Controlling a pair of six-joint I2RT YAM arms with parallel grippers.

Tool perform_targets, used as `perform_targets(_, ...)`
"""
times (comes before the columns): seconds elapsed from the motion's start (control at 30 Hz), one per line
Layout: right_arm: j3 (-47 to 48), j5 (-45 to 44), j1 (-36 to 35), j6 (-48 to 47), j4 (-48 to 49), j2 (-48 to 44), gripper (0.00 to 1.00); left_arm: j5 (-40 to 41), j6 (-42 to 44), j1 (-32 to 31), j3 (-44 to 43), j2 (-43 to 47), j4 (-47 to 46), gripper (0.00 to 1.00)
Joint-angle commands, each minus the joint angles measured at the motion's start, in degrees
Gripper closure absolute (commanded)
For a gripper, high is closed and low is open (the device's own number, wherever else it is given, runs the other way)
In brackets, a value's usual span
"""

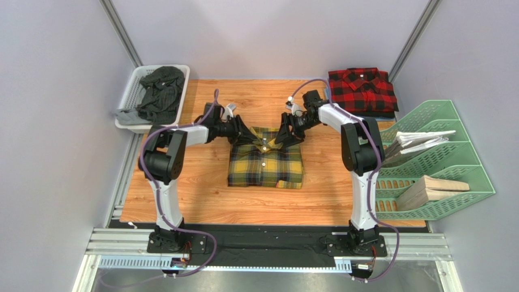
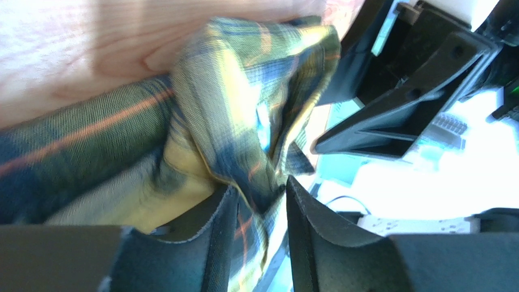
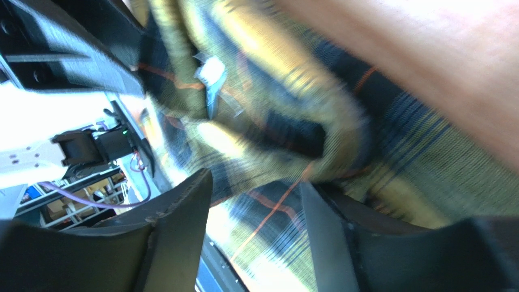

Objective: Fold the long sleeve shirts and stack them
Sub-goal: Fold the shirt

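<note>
The yellow shirt (image 1: pixel 266 159) lies folded in a rough square at the middle of the table (image 1: pixel 201 194), collar toward 12 o'clock. Both arms reach in at its far edge. The left claw (image 1: pixel 241 131) sits just left of the collar and the right claw (image 1: pixel 286 136) just right of it. In the left wrist view, the left claw (image 2: pixel 261 210) is partly open at a raised bunch of yellow shirt (image 2: pixel 243 109), the cloth showing in the narrow gap between its fingers (image 2: pixel 204 240). In the right wrist view, the right claw (image 3: pixel 253 219) has its fingers (image 3: pixel 173 228) spread wide. The yellow shirt (image 3: pixel 341 140) shows across the gap, and nothing is clamped. The red shirt (image 1: pixel 362 90) rests folded at 1 o'clock, well apart. A basket (image 1: pixel 131 91) of dark clothes stands at 10 o'clock and a green rack (image 1: pixel 451 121) at 3 o'clock.
</note>
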State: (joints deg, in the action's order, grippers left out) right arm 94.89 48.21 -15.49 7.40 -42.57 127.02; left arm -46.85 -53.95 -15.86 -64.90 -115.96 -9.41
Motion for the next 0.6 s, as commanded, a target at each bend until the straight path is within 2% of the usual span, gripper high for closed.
perform_targets(0.0,-4.7,3.5,1.3,-0.7,0.5,-12.9,0.35,-0.1,27.3,2.3,-7.2,12.1,17.1,0.58)
perform_targets(0.03,-6.6,3.3,2.5,-0.2,1.5,-14.6,0.33,2.4,33.0,2.1,-10.0,13.4,25.0,0.58)
perform_targets(0.07,-8.7,3.5,3.3,1.1,2.2,-16.5,0.32,4.3,44.7,0.8,-10.9,15.9,28.4,0.58)
perform_targets(0.13,-15.6,3.3,6.1,3.6,4.2,-20.9,0.29,9.6,56.5,-1.8,-11.7,18.9,34.4,0.57)
perform_targets(0.17,-18.2,3.5,7.1,7.1,5.0,-22.1,0.29,11.4,66.3,-5.2,-11.2,21.8,35.4,0.57)
perform_targets(0.23,-25.3,3.7,10.5,10.4,7.8,-25.3,0.27,14.1,74.6,-9.5,-8.3,24.2,36.2,0.58)
perform_targets(0.27,-27.2,3.0,11.5,11.9,8.4,-26.1,0.26,15.0,81.0,-14.2,-7.6,25.5,36.5,0.58)
perform_targets(0.33,-31.9,2.0,13.3,13.7,9.2,-28.4,0.24,14.8,85.7,-19.1,-6.5,25.8,37.8,0.58)
perform_targets(0.37,-33.3,0.9,13.7,14.5,9.8,-29.1,0.24,15.6,88.6,-24.2,-6.4,25.2,37.9,0.58)
perform_targets(0.47,-37.6,-1.7,14.4,17.2,11.2,-30.7,0.21,17.8,91.1,-32.6,-4.7,22.7,34.2,0.58)
perform_targets(0.57,-40.7,-3.8,14.9,19.1,13.0,-32.0,0.19,18.3,92.7,-38.4,-5.8,18.2,32.6,0.58)
